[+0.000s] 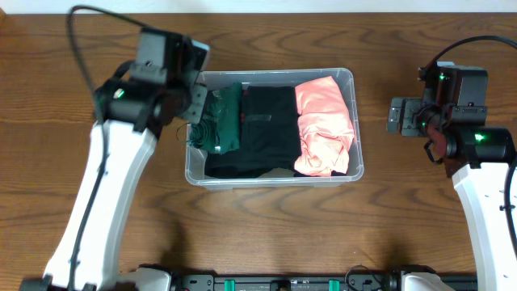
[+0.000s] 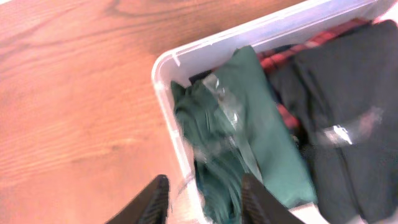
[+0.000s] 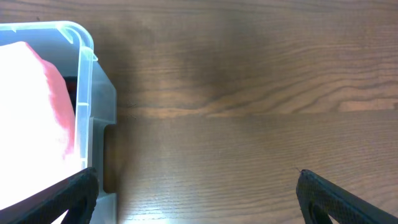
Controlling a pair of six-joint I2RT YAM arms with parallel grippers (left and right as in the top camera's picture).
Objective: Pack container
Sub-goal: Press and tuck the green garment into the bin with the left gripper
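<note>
The clear container stands mid-table. It holds a green garment at its left, a black garment in the middle and an orange garment at its right. My left gripper is above the container's left wall. In the left wrist view its fingers are apart and high above the rim and the bunched green garment, with nothing between them; that view is blurred. My right gripper is wide open and empty over bare wood, to the right of the container's corner.
A red plaid cloth shows under the black garment. The orange garment fills the container's right end. Brown wood table lies all round. Arm bases stand along the front edge.
</note>
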